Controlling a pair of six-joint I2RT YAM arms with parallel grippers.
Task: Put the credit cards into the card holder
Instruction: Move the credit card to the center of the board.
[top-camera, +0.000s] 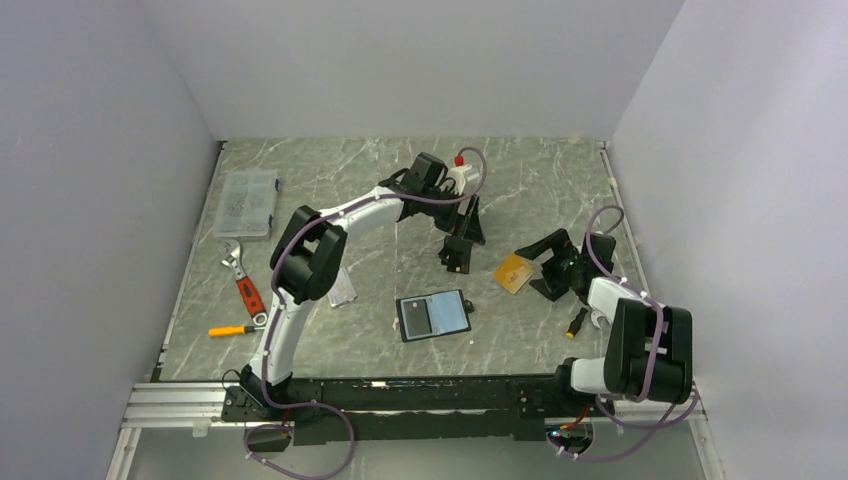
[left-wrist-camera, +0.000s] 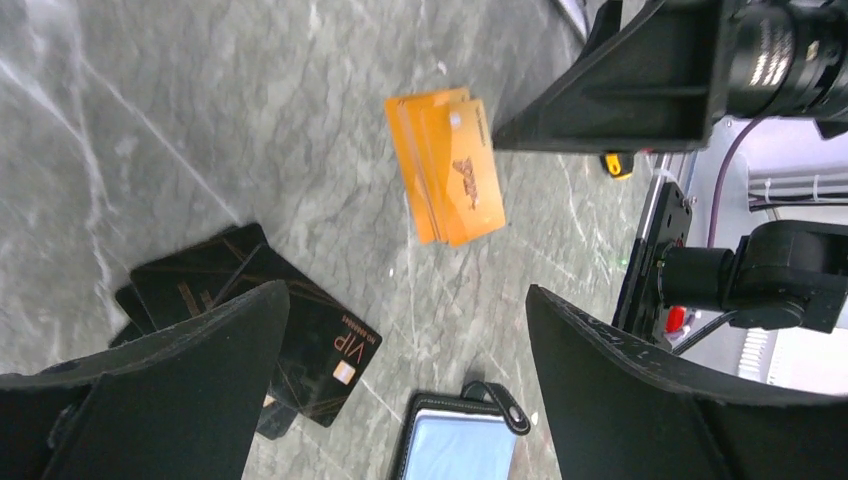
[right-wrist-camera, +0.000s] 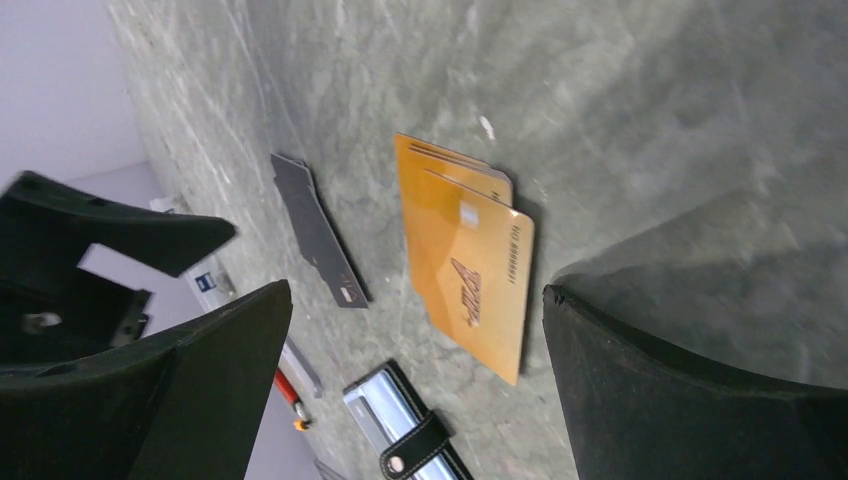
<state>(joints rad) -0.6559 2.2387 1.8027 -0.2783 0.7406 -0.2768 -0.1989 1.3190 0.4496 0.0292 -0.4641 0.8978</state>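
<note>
Top external view: the card holder (top-camera: 433, 315) lies open and flat near the middle of the table (top-camera: 380, 180). Its long axis runs left to right, tilted slightly, with the snap-tab end to the right and the clear pockets facing up. The orange cards (top-camera: 513, 272) sit in a loosely fanned stack beyond it to the right, turned on a diagonal, just in front of the right gripper (top-camera: 537, 268), whose jaws are wide apart and empty. The black cards (top-camera: 457, 258) lie fanned beyond the holder beneath the left gripper (top-camera: 462, 238), which is also spread wide and holds nothing.
</note>
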